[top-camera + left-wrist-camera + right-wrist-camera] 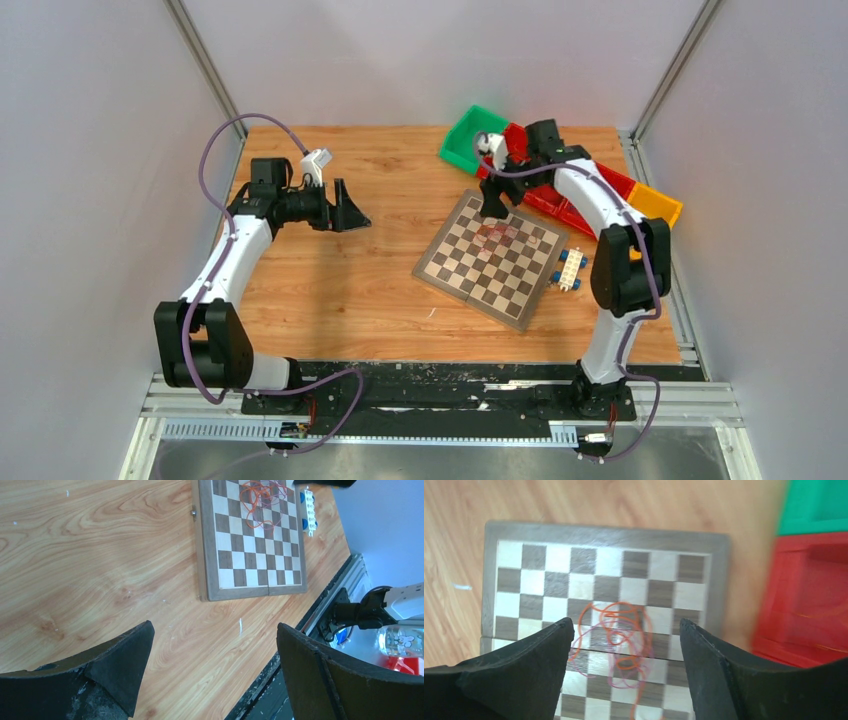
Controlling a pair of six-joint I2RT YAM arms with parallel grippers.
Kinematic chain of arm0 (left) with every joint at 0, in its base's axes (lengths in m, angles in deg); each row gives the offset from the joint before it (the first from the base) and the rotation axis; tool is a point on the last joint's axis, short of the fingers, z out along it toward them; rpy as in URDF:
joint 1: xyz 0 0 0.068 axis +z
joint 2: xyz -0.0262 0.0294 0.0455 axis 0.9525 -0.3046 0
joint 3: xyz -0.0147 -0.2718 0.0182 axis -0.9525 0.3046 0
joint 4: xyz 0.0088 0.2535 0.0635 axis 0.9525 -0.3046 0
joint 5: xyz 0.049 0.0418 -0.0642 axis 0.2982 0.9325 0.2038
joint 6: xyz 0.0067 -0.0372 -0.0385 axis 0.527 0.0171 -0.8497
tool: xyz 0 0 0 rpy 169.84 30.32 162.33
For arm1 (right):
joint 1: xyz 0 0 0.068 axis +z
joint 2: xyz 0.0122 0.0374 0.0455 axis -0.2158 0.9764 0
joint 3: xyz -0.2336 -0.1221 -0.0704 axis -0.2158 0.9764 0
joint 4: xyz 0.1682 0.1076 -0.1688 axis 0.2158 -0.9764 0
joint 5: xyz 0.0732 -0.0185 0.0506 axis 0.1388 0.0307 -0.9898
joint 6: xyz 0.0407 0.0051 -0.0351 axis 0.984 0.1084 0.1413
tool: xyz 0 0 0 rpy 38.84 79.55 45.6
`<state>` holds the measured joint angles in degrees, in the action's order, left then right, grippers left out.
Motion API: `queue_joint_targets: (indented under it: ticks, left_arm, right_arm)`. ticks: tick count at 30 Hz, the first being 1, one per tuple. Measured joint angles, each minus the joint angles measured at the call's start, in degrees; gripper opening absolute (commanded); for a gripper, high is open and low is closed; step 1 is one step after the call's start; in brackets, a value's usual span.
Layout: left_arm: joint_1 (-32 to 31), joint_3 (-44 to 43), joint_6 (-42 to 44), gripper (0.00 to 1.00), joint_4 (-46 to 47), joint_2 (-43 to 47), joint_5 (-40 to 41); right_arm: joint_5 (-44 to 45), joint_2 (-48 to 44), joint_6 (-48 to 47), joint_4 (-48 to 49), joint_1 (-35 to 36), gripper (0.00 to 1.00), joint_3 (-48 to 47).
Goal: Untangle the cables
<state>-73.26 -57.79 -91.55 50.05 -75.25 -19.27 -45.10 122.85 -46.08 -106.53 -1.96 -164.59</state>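
Right arm arches over the chessboard (pixel 455 275), centre-right in the overhead view. Right gripper (pixel 626 626) points down, jaws spread, holding nothing. The cables (pixel 616 642) lie on the board below the gap, apart from both fingers. Left gripper (pixel 352 212), upper left, stands well apart from them, jaws spread wide.

Chessboard (pixel 478 278), green bin (pixel 461 146), red bin (pixel 548 204), yellow bin (pixel 657 206)

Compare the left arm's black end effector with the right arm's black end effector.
The left arm's black end effector hangs over bare wooden table; the right arm's black end effector hangs over the wooden chessboard. The tangle of thin orange-red cables lies under the right one, far from the left one. Both stand open, holding nothing.
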Motion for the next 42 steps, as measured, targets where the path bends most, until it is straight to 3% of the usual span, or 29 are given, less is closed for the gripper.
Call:
queue_joint_targets:
  ticks: [4, 6, 10, 12, 18, 23, 29, 34, 42]
  left_arm:
    - [-0.04, 0.0, 0.46, 1.0, 0.0, 0.13, -0.22]
    - [-0.11, 0.0, 0.59, 1.0, 0.0, 0.13, -0.28]
    - [-0.15, 0.02, 0.68, 0.97, 0.0, 0.13, -0.39]
    - [-0.15, 0.04, 0.98, 0.95, 0.0, 0.15, -0.5]
    - [-0.44, 1.66, 2.58, 0.92, 0.44, 1.9, -2.95]
    - [-2.86, 3.69, 3.41, 0.92, 2.56, 2.49, -4.94]
    - [-8.83, 9.03, 2.45, 0.91, 9.57, 3.13, -6.56]
    - [-12.76, 13.86, 0.61, 0.92, 17.25, 3.13, -7.45]
    - [-15.41, 19.45, -4.68, 0.76, 30.36, 4.37, -4.35]
  right_arm:
    - [2.38, 3.21, -2.23, -3.34, 3.72, 0.72, 2.78]
    - [3.8, 5.09, -2.75, -3.93, 4.35, 0.62, 2.82]
    - [5.92, 7.8, -3.65, -3.85, 5.07, 0.17, 2.82]
    - [6.36, 8.76, -3.89, -3.91, 5.42, 0.01, 2.82]
    - [0.92, 7.28, -2.03, -4.35, 7.56, 0.0, 2.8]
    - [-6.19, 2.89, 1.64, -4.24, 13.53, 0.0, 1.55]
    - [-11.37, 0.55, 7.34, -2.86, 21.0, 0.0, -0.9]
    - [-13.66, 0.66, 13.49, -1.01, 22.77, 0.0, -2.29]
    - [-18.6, 0.79, 22.56, 3.67, 23.5, 0.0, -6.36]
